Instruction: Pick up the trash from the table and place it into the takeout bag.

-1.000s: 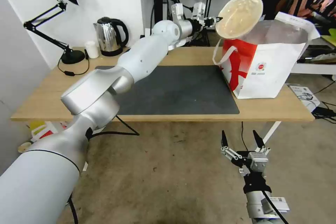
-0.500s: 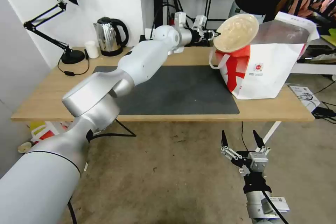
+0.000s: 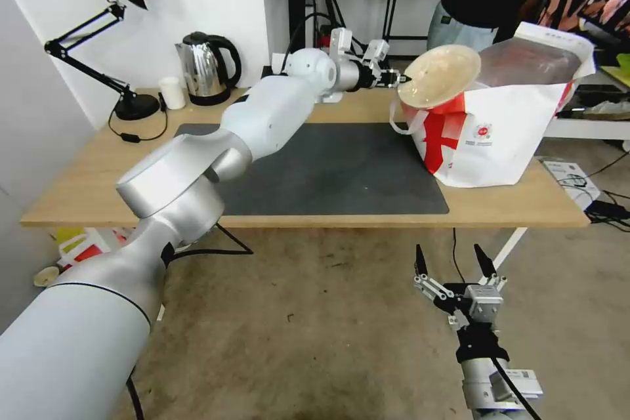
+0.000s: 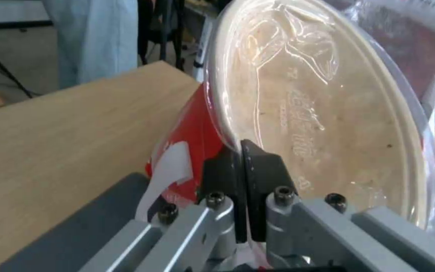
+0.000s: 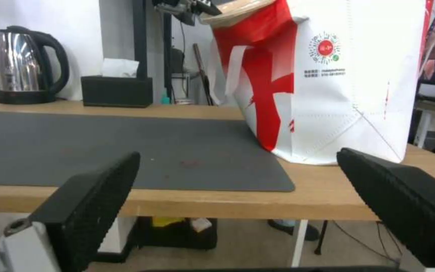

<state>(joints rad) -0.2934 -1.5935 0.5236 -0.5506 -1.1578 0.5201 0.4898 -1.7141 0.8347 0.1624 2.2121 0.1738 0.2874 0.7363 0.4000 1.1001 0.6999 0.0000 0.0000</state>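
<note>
Between left gripper (image 3: pixel 401 78) fingers (image 4: pixel 260 170), beige bowl (image 3: pixel 438 76) rim, over takeout bag (image 3: pixel 505 138)

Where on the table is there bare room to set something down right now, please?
The dark grey mat lies bare from the left arm across to the takeout bag. It is crowded at the bag's mouth, where the left gripper holds the beige bowl, and at the back-left corner with the kettle and lamp.

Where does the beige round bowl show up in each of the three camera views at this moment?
Head view: beige round bowl, tilted at the takeout bag mouth, held by the left gripper.
Left wrist view: bowl large and close, its rim pinched in the gripper.
Right wrist view: bowl edge at the bag top.
Shared landmark: the bag's red side.
</note>
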